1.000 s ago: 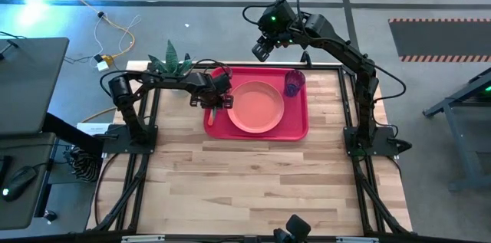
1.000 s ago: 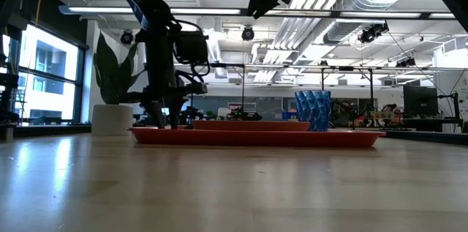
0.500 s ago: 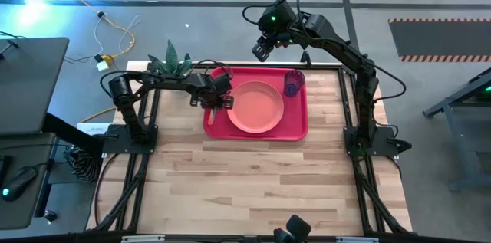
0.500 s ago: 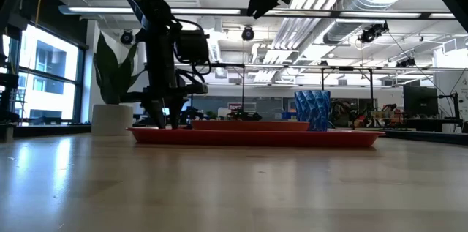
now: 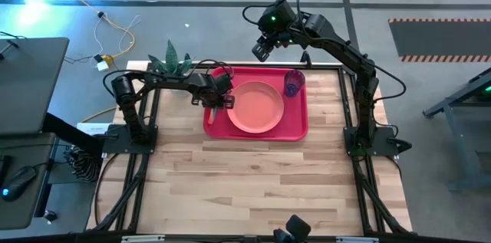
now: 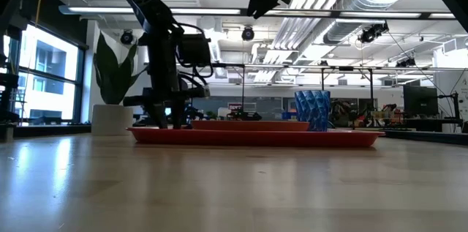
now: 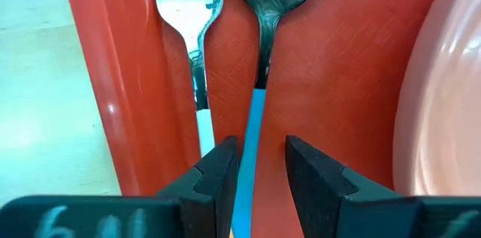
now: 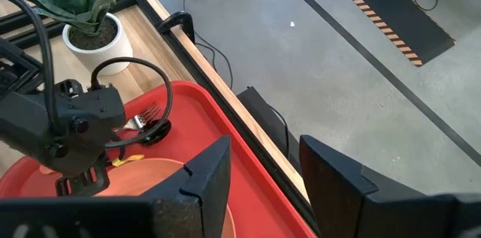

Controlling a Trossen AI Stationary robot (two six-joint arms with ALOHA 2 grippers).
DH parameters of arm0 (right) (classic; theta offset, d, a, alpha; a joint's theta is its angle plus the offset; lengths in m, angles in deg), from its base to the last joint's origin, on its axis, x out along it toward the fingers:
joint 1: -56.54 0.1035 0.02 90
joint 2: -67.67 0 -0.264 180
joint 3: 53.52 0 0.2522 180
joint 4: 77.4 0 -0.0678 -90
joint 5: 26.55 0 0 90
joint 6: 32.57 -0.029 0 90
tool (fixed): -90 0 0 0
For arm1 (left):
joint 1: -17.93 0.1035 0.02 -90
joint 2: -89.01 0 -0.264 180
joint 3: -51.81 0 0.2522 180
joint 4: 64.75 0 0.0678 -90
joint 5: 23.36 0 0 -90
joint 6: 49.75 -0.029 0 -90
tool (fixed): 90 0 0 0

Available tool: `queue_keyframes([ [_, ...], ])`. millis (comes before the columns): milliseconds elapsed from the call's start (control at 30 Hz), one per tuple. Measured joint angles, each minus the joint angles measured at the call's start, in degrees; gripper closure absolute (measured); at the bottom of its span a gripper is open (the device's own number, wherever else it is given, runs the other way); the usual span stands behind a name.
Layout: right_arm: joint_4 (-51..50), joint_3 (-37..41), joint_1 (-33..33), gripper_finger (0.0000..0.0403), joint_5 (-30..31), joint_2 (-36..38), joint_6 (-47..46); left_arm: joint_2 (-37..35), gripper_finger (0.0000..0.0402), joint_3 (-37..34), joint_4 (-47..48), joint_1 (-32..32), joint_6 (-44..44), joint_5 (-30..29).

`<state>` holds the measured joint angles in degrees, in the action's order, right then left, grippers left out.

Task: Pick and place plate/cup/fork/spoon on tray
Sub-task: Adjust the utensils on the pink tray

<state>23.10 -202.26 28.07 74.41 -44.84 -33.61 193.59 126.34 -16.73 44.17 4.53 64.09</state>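
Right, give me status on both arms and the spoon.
Left gripper low over the red tray, jaws open astride the spoon's teal handle. Right gripper open, raised past the tray's far edge. Fork beside spoon.

From where I'm sitting the near half of the bench is wide open. The tray is crowded: plate mid, cup in its far right corner, left hand over the spoon, fork just beside. Potted plant blocks the far left corner.
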Motion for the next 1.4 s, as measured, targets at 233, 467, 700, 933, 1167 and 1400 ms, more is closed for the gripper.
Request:
queue_keyframes([
  [233, 0.02, -0.02, 0.00, 0.0253, 0.02, 0.00, -0.02, -0.09, 0.0298, -0.02, 0.04, -0.15, 1.07, 1.09],
  [467, 0.02, 0.00, 0.00, 0.0253, 0.02, 0.00, -0.02, -0.45, 0.0298, 2.11, 0.27, -0.33, 1.16, 3.66],
  [700, 0.02, -0.01, 0.00, 0.0253, 0.02, 0.00, -0.02, -0.51, 0.0298, 3.15, 0.51, -0.41, 1.07, 4.07],
  [933, 0.00, -0.01, 0.00, 0.0253, 0.02, 0.00, -0.02, -0.51, 0.0298, 3.15, 1.14, -0.41, 0.04, 3.42],
  [1167, 0.00, 0.00, -0.02, 0.0253, 0.02, 0.00, -0.02, 1.41, 0.0298, 2.88, 3.85, -1.49, 0.02, 3.56],
  [1400, 0.00, -0.02, -0.01, 0.0253, 0.02, 0.00, -0.02, 1.64, 0.0298, 3.02, 4.35, -2.61, 0.04, 3.57],
])
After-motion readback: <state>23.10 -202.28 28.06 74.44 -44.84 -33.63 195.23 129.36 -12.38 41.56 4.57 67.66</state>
